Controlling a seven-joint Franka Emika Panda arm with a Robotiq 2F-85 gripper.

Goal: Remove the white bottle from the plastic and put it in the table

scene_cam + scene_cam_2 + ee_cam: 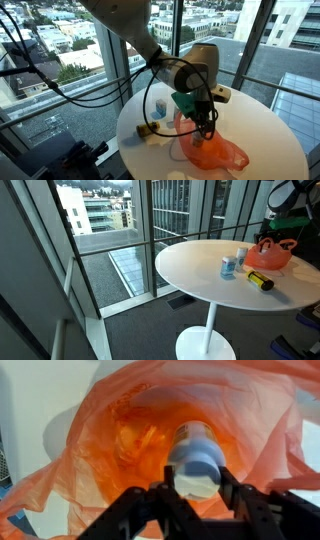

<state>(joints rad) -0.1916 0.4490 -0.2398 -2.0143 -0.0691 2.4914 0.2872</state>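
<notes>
- Between the fingers, inside the mouth of the orange plastic bag, sits the white bottle. The fingers press on both its sides, gripping it.
- Step in hand, as judged: extraction, with the bottle not yet clear of the bag.
- Next move calls for a straight lift away from the bag, then a set-down on bare desk beside it.
- Bag: thin, crinkled, translucent film, likely to cling. Bottle: smooth, rigid, cylindrical.

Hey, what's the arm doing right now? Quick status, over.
Fingers seem closed on white bottle. Bottle inside orange bag mouth, not on table yet. Bag plastic crowds the fingers; nothing else in the way.
</notes>
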